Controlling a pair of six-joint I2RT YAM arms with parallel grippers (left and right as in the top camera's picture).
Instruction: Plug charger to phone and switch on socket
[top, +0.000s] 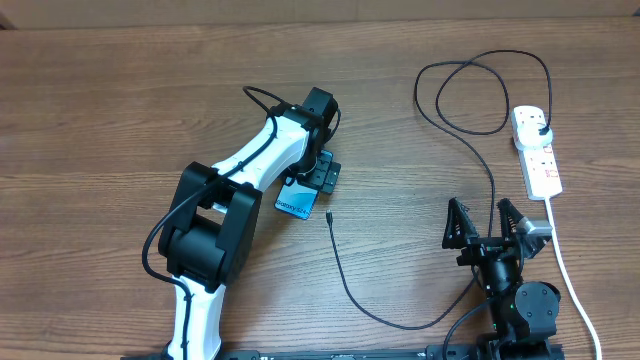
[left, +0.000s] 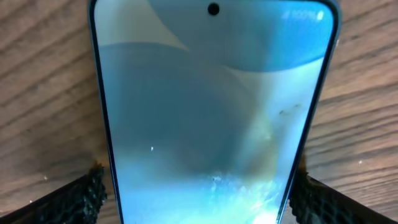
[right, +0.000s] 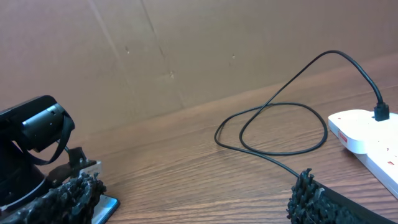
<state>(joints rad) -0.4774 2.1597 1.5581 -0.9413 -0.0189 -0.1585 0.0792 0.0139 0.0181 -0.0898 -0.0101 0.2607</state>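
Teal phone (left: 211, 112) edges between fingers of open left end effector (left: 198, 190) | right end effector (top: 481, 212) wide-open, empty

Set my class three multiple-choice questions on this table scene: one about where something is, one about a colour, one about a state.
1. Where is the charger's plug tip?
A. On the table, beside the phone
B. Pushed into a port
C. Hanging over the table edge

2. What colour is the socket strip?
A. Black
B. White
C. Green

3. How does the right gripper stand?
A. Shut on the charger
B. Shut on the phone
C. Open, holding nothing

Answers:
1 A: the overhead view shows the tip lying on bare wood just off the phone's edge.
2 B: its body is white in both the overhead and right wrist views.
3 C: its fingers are spread wide and clamp nothing.
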